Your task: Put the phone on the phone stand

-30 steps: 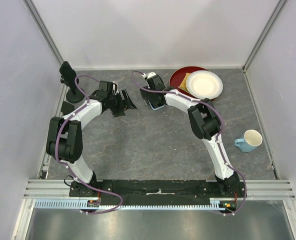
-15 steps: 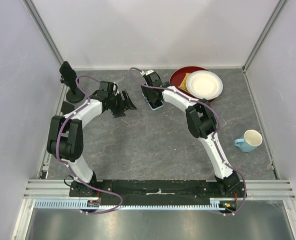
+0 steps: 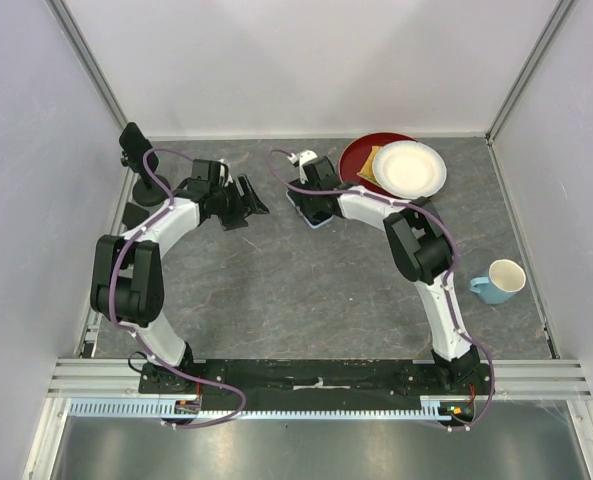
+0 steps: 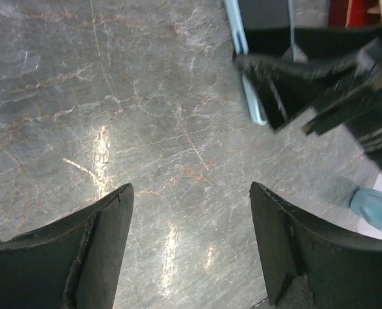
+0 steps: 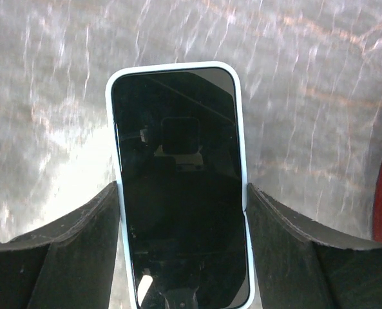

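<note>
The right gripper was closed on the phone. Its two dark fingers pressed against the long edges of the pale case, with the black screen facing up toward the wrist camera. Seen from above, the phone sat toward 12 o'clock on the grey marbled table, just right of the middle. Whether it was resting on the surface or lifted clear of it could not be told.

The left gripper was open, its fingers spread wide with only tabletop between them. It hung at about 9 o'clock from the phone, near it but not touching. The black phone stand stood upright at the table's 10 o'clock corner, well apart from the phone and beyond the left arm.

At 1 o'clock a white plate lay on a red plate, just beside the right wrist. A light blue mug stood at 4 o'clock near the right edge.
</note>
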`<state>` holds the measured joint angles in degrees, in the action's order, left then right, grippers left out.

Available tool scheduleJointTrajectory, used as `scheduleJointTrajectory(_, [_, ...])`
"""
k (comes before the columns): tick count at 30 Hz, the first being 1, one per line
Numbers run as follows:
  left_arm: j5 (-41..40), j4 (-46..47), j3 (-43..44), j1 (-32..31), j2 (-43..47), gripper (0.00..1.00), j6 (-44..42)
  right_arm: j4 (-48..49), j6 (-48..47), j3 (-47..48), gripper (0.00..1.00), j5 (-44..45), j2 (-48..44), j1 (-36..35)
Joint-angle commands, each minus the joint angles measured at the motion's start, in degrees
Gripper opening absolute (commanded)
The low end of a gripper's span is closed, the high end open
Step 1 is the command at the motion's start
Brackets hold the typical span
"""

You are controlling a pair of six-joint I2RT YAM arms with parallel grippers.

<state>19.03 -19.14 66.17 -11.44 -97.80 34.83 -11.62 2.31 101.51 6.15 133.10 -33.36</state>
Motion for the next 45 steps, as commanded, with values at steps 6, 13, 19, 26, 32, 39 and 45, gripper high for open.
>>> scheduleJointTrajectory(6, [18.66,13.67,-3.33,1.16,2.97,0.75,-0.12,27.14,-1.42,-25.20,0.00,-7.37,-17.68,-0.21])
scheduleJointTrajectory(13, [27.56,20.98,-5.09,1.16,1.30,0.71,2.52,33.49,-1.95,-30.14,0.00,-16.94,-20.86,-0.21])
scheduleJointTrajectory(19, [23.44,16.42,-3.95,1.16,0.51,0.79,1.91,38.16,-3.35,-33.49,0.00,-23.63,-23.15,-0.21])
scheduleJointTrajectory(26, [18.59,9.99,-1.22,1.16,-2.13,0.78,1.29,39.83,-3.54,-34.45,0.00,-32.77,-23.94,-0.30])
scheduleJointTrajectory(32, [18.50,10.96,-1.84,1.25,-1.78,0.77,0.85,42.55,-3.54,-36.56,0.00,-37.70,-26.13,-0.47])
scheduleJointTrajectory(39, [20.61,11.92,-1.75,1.33,-2.83,0.61,1.47,41.86,-4.15,-36.04,0.00,-40.34,-26.05,-0.91])
scheduleJointTrajectory(45, [25.26,15.70,-2.54,2.21,-2.66,0.08,2.35,40.09,-5.29,-35.16,0.02,-38.24,-25.61,-1.44])
